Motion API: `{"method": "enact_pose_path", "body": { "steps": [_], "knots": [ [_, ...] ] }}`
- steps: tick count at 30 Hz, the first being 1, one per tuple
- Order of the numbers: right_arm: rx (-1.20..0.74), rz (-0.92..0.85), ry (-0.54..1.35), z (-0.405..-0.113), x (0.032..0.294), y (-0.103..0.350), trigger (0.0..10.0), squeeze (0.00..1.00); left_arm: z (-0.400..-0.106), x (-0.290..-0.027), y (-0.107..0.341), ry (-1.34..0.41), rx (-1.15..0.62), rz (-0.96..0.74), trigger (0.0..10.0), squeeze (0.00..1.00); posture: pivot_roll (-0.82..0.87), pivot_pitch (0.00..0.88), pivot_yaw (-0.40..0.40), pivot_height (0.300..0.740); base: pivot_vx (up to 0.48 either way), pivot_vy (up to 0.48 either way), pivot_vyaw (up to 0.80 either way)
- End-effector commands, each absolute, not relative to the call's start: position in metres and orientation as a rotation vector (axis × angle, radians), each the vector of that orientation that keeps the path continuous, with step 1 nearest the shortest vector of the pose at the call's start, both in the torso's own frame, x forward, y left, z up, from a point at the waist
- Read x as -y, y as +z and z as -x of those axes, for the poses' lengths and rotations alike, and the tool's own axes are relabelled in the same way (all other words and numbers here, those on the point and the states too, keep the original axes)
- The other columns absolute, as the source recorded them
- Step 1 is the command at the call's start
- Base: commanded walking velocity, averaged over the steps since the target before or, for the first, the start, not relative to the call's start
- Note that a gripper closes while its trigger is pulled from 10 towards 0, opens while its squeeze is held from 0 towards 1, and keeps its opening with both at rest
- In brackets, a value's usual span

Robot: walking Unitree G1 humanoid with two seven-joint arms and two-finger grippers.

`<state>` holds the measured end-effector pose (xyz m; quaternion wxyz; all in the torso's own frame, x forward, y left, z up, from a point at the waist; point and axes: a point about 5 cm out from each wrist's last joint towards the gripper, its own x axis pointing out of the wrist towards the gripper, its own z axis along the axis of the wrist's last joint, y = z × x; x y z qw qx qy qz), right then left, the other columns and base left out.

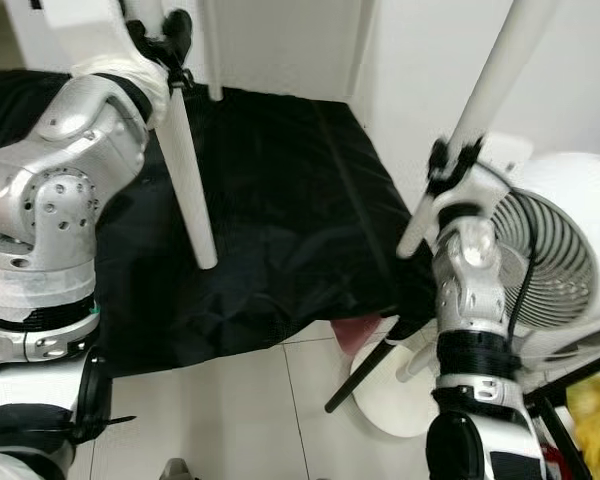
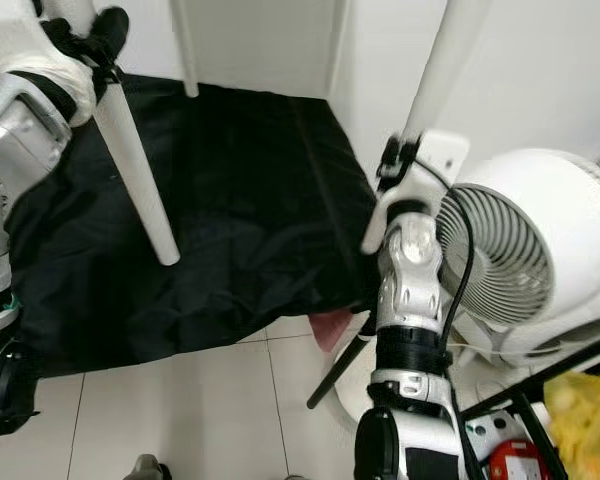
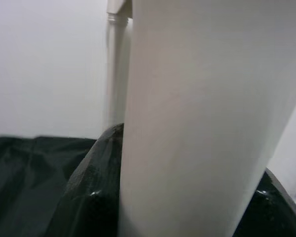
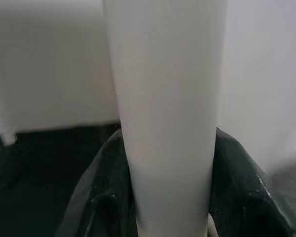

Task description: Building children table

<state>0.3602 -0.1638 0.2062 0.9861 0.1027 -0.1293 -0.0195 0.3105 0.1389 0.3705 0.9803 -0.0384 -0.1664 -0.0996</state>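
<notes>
A white children's table stands over a black cloth [image 1: 280, 210]. My left gripper [image 1: 165, 45] is shut on its front left leg [image 1: 192, 185], high up near the tabletop. That leg slants down to the cloth. My right gripper [image 1: 452, 165] is shut on the front right leg [image 1: 490, 85], which slants toward me and ends just below the fingers. In the left wrist view the white leg [image 3: 197, 118] sits between the black fingers [image 3: 91, 197]. The right wrist view shows the other leg [image 4: 170, 118] clamped the same way. A back leg [image 1: 212, 50] stands by the white wall.
A white fan [image 1: 555, 250] on a round base stands close to my right arm. Black tripod legs [image 1: 365, 375] and a yellow bag [image 1: 595, 415] lie at the lower right. White floor tiles [image 1: 230, 420] run along the near edge of the cloth.
</notes>
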Motion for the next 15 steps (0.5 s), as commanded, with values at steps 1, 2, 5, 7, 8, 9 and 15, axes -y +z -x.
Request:
{"method": "enact_pose_path", "body": {
  "steps": [1,2,5,7,8,9,15],
  "knots": [
    [-0.028,-0.315,0.150,-0.360,0.123,0.148,0.0,0.00,-0.299,-0.122,0.378,-0.481,0.396,0.175,0.0,0.00,0.04,0.124,-0.129,0.740,0.000,0.000,0.00],
    [-0.024,-0.319,0.156,-0.360,0.122,0.148,0.0,0.00,-0.299,-0.121,0.377,-0.483,0.389,0.168,0.0,0.00,0.04,0.124,-0.129,0.740,0.000,0.000,0.00],
    [-0.059,-0.301,0.237,-0.365,0.117,0.146,0.0,0.00,-0.298,-0.117,0.367,-0.477,0.357,0.140,0.0,0.00,0.03,0.123,-0.126,0.740,0.000,0.000,0.00],
    [-0.089,-0.273,0.280,-0.369,0.115,0.145,0.0,0.00,-0.299,-0.116,0.356,-0.451,0.322,0.092,0.0,0.00,0.04,0.125,-0.132,0.740,0.000,0.000,0.00],
    [-0.088,-0.251,0.284,-0.371,0.116,0.146,10.0,0.00,-0.301,-0.115,0.351,-0.431,0.310,0.060,10.0,0.00,0.04,0.126,-0.135,0.740,0.000,0.000,0.00],
    [-0.088,-0.251,0.284,-0.371,0.116,0.146,10.0,0.00,-0.301,-0.115,0.351,-0.431,0.310,0.060,10.0,0.00,0.04,0.126,-0.135,0.740,0.000,0.000,0.00],
    [-0.057,-0.276,0.304,-0.374,0.120,0.152,10.0,1.00,-0.306,-0.115,0.334,-0.397,0.251,0.069,10.0,1.00,0.04,0.128,-0.137,0.740,0.000,0.000,0.00]
  ]
}}
